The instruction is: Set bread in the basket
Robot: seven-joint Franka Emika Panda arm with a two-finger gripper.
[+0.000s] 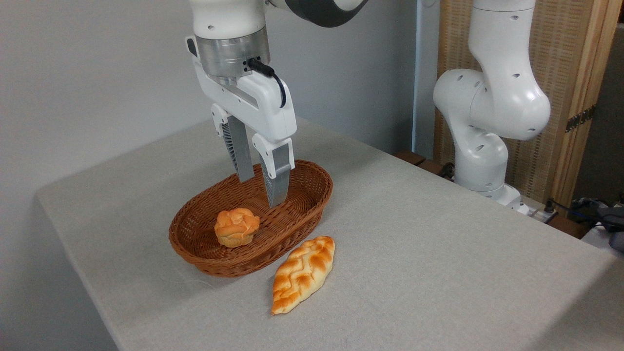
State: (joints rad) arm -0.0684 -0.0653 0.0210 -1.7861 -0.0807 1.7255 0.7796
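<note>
The bread (303, 274), a long braided golden loaf with pointed ends, lies on the table just in front of the basket's right side. The oval reddish-brown wicker basket (297, 220) sits in the middle of the table. My gripper (260, 192) hangs over the basket's far half, fingers pointing down and open, with nothing between them. It is above and behind the loaf, well apart from it.
A small round orange bun (236, 226) sits inside the basket at its near-left part. The arm's white base (482, 161) stands at the table's back right. Grey tablecloth (438, 253) stretches right of the loaf; the table's edges run along the left and back.
</note>
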